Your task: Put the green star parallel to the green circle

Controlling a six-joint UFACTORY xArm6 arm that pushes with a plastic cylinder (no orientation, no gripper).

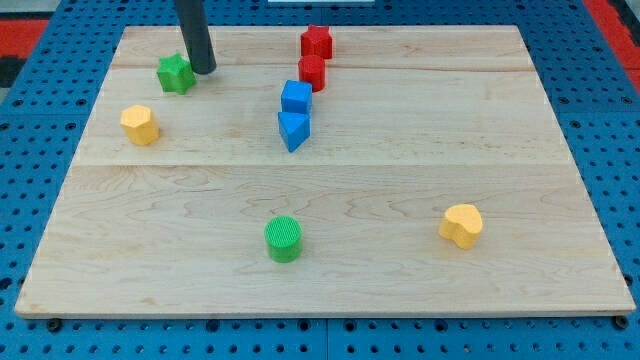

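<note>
- The wooden board (pixel 400 200) fills most of the view, a pale plank top lying on a blue pegboard table (pixel 40 320) with red showing at the far corners.
- My rod comes down from the view's top at the far left, and my tip (pixel 204 71) rests on the board just to the right of the green star (pixel 175 74), touching it or nearly so; I cannot tell which.
- There are no jaws on this arm, only the straight dark rod, so nothing is held.
- The green star sits at the far left of the board, well apart from the green circle (pixel 283 238), which stands near the front edge, a little left of centre.
- 2 red blocks stand at the far middle: the red star-like block (pixel 317 42) behind, the red block (pixel 313 72) just in front of it, close or touching.
- 2 blue blocks follow toward the near side: the blue cube (pixel 296 98) and, touching it in front, the blue triangle (pixel 293 130).
- The yellow hexagon-like block (pixel 140 124) lies at the left, nearer than the green star.
- The yellow heart (pixel 461 225) lies at the near right, well apart from everything else.
</note>
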